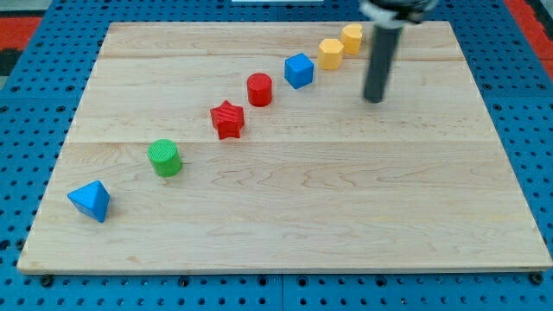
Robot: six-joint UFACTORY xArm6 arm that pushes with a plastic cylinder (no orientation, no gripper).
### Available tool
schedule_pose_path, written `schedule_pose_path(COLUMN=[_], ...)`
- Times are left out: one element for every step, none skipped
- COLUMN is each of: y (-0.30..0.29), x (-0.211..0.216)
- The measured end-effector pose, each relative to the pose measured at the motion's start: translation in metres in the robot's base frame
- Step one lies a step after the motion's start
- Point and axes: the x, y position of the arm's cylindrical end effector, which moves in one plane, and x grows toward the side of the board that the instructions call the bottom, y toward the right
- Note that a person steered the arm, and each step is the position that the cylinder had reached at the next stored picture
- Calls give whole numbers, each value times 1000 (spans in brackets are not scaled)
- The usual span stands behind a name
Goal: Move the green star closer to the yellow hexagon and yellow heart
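Camera view, and the blocks are strung out in one long diagonal across the wooden surface (pixel 285 216), running from the view's bottom left up to the top right. Lowest down, near the left edge, sits a blue block (pixel 91 200), wedge-like or pyramid-like in shape. Next up the line is a green block (pixel 164 157); the task speaks of a green star, but from here it looks more like a short cylinder, so I cannot confirm the shape. It stands alone, apart from its neighbours. Then the red star (pixel 227 119), then a red cylinder (pixel 259 89), then a blue cube (pixel 298 70). At the far end, near the view's top, two yellow blocks sit just beside each other, one (pixel 330 53) lower-left and the other (pixel 352 37) upper-right; the first is the hexagon and the second the heart. The green block is well apart from both, with three blocks between. There are no fingers on this arm, just the dark rod, and my tip (pixel 373 99) is moving over bare wood to the right of the yellows, touching none of them.
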Motion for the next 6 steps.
schedule_pose_path(y=[85, 63, 68, 52, -16, -96], x=[-47, -105, -128, -145, -131, -127])
